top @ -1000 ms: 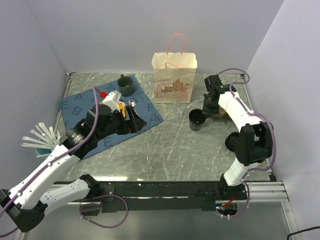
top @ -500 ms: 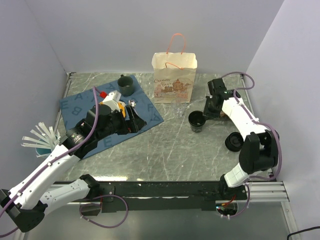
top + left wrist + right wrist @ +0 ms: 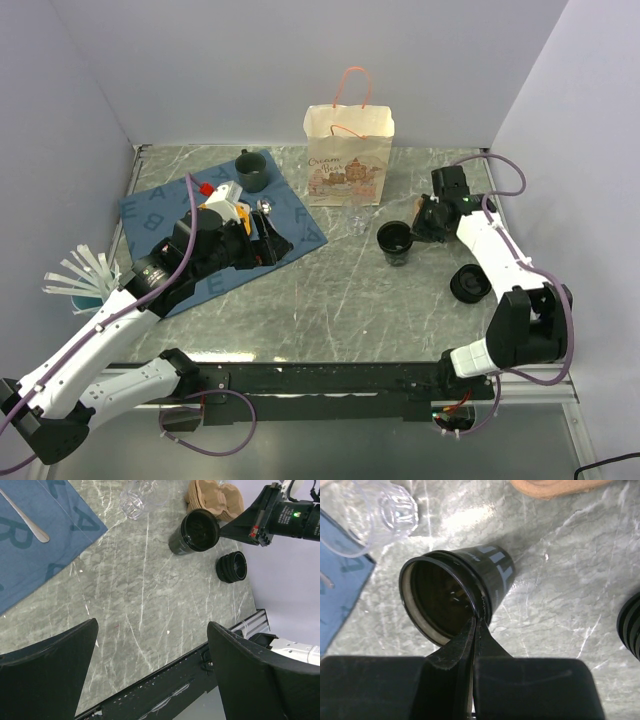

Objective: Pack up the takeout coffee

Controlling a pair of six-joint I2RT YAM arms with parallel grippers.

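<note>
— Pinching the cup (image 3: 490, 575) rim, right pincer (image 3: 475, 624) closed tight, cup open-topped on the counter (image 3: 330, 300).
— Left pincer (image 3: 152, 625)?
— Spread wide, holding nothing; lid (image 3: 470, 284) lies at the cup's four o'clock.

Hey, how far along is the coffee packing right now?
Nothing looks packed yet. In hand: the right fingers pinch the rim of the open cup, which is outside the pulp tray. Left: seating the cup in the tray, fitting the black lid lying apart, then the paper bag.
</note>
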